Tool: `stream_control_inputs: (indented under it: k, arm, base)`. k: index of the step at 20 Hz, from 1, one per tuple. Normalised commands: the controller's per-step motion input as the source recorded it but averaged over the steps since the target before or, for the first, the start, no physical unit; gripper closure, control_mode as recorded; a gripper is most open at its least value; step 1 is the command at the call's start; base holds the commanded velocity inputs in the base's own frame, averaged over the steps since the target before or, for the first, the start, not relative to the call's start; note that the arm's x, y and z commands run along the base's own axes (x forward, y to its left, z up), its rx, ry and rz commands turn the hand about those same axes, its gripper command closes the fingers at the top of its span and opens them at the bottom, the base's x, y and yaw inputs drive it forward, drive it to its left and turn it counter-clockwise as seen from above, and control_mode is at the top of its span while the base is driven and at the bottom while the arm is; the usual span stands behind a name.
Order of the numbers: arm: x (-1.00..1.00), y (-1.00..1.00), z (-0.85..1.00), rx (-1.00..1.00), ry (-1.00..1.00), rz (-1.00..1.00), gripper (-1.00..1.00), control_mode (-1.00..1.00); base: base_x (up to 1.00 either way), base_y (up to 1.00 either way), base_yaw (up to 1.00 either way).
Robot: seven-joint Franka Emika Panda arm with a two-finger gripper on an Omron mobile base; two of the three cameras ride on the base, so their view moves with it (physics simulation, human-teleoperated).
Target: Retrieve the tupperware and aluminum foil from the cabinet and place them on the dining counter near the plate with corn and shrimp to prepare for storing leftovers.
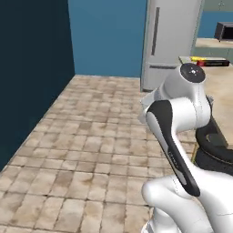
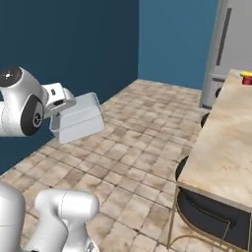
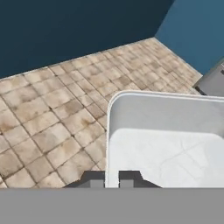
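The robot's claw [image 3: 112, 176] carries the tupperware [image 2: 78, 118] over the tiled floor [image 1: 86, 136], its two dark tips drawn close together at the container's near rim; whether they pinch the rim itself is hidden at the picture's lower edge, though the box hanging in mid-air suggests a firm hold. The clear container rides out in front of the hand, tilted, its open top turned toward the wrist camera and its long side running across the claw. The dining worktop [image 2: 221, 142] lies off to the arm's right, a beige marbled slab with a black stool [image 2: 206, 211] tucked under its near end. Far along that worktop, toward the grey refrigerator [image 1: 170, 41], rests the aluminum foil [image 1: 211, 63], a slim black box with a red end, lying crosswise to the worktop's length; its lettering is too small to read from here. The coming move likely turns on swinging or driving rightward, so that the tupperware clears the worktop's near edge and comes down beside the foil. No brand or other writing is legible.
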Motion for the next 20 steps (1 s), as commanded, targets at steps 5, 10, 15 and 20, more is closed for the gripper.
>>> stream_control_inputs:
  k: [5, 10, 15, 20]
  arm:
    - [0.00, 0.00, 0.00, 0.00, 0.00, 0.00, 1.00, 1.00]
    - [0.00, 0.00, 0.00, 0.00, 0.00, 0.00, 1.00, 1.00]
    - [0.00, 0.00, 0.00, 0.00, 0.00, 0.00, 1.00, 1.00]
    - [0.00, 0.00, 0.00, 0.00, 0.00, 0.00, 1.00, 1.00]
  base:
    - [0.71, 0.69, -0.68]
    - [0.96, 0.67, -0.57]
    - [1.00, 0.60, -0.49]
    - [1.00, 0.59, -0.48]
